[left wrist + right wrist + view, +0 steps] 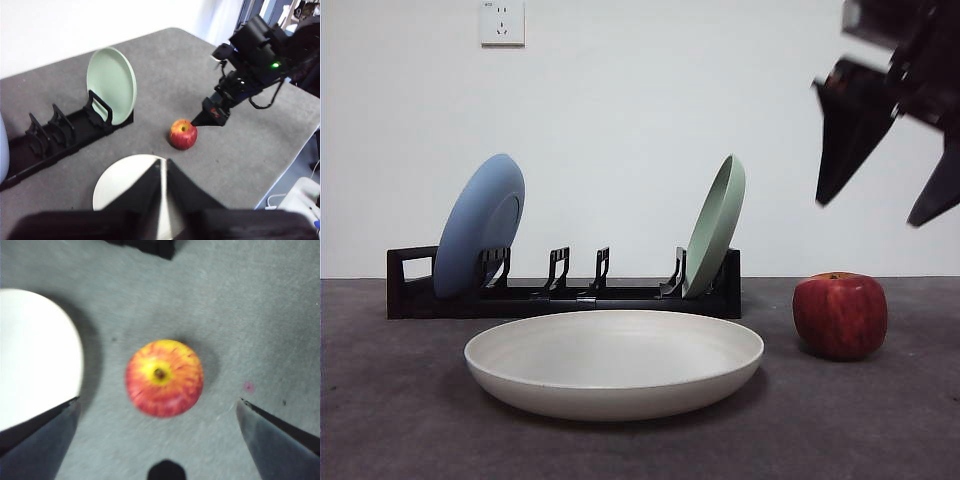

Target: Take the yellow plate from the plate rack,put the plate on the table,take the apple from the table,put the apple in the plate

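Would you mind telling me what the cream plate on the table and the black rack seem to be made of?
The yellow plate looks like matte plastic or melamine: smooth, even cream, no glaze shine; ceramic is possible. The plate rack looks like moulded black plastic with slightly glossy holders, though painted metal cannot be excluded.

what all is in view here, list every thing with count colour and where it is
yellow plate: 1, pale cream, flat on the table in front of the rack
apple: 1, red with a yellow patch at the stem, on the table beside the plate, not touching it
plate rack: 1, black, behind the plate
blue plate: 1, blue, upright at the rack's handle end
green plate: 1, pale green, upright at the rack's other end
table: 1, dark grey
wall socket: 1, white, on the wall
right gripper: 1, black, open, above the apple
left gripper: 1, black, jaws together, above the cream plate
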You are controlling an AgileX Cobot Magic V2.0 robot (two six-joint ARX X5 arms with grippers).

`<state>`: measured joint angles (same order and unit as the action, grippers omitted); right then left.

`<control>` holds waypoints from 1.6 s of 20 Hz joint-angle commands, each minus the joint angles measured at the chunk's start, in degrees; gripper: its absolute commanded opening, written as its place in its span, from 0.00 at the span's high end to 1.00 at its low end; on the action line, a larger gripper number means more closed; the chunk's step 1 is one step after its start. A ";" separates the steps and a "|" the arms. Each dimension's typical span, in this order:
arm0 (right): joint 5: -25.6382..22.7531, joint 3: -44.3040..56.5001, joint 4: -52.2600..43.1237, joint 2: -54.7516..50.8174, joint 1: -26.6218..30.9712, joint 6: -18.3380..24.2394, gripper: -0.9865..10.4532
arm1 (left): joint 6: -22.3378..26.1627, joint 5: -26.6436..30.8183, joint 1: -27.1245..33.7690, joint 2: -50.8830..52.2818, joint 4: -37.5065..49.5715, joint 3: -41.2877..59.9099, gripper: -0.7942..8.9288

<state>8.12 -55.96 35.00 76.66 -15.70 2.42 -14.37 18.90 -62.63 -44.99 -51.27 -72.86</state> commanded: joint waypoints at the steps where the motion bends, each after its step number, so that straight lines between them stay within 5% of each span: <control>1: -2.05 -0.55 -1.33 3.10 -0.46 0.85 0.39 | -0.66 -1.75 0.07 0.00 -0.28 -0.02 0.93; 17: -1.77 -6.01 -2.05 19.19 -3.04 0.48 0.41 | -0.83 -2.82 -0.04 -0.02 -0.37 -0.02 0.93; 20: -1.66 -6.01 -1.77 19.19 -3.04 -0.59 0.62 | -0.83 -2.82 -0.04 -0.20 -0.42 -0.02 0.93; 23: -1.97 -6.01 -0.92 19.19 -3.04 -1.36 0.69 | -0.81 -2.82 -0.04 -0.28 -0.57 -0.02 0.93; 26: -2.38 -6.01 -0.57 19.19 -3.04 -1.33 0.91 | -0.81 -2.82 -0.04 -0.39 -0.57 -0.02 0.93; 32: -2.34 -9.33 -0.31 16.06 -3.89 -1.44 0.93 | -0.81 -2.84 -0.04 -0.39 -1.42 -0.02 0.93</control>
<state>5.72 -64.29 35.68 93.73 -19.22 1.48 -14.68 16.05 -62.63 -45.43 -52.82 -72.86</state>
